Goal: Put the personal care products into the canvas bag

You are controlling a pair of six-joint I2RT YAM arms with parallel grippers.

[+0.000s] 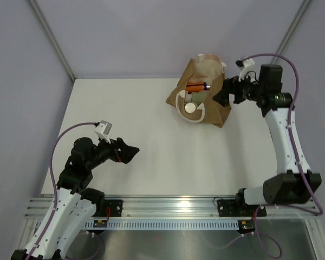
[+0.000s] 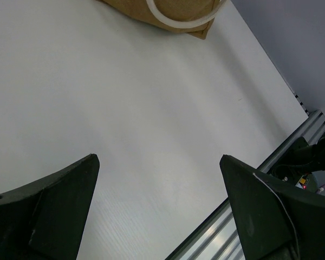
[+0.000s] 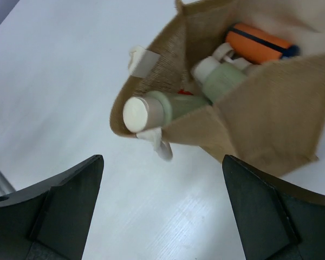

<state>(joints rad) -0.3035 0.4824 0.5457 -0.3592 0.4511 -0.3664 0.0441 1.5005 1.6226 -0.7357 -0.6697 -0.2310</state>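
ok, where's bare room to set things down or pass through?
Free: white table between the open left gripper and the tan woven canvas bag, plus the far-left corner. Crowded: inside the bag, pale olive bottles and orange bottle; open right gripper beside its right side.

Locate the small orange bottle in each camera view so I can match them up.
Top external: small orange bottle upper centre-right, lying inside the canvas bag.
Left wrist: not in view; only a corner of the bag at the top edge.
Right wrist: upper right, inside the open bag.
Shared landmark: the canvas bag.
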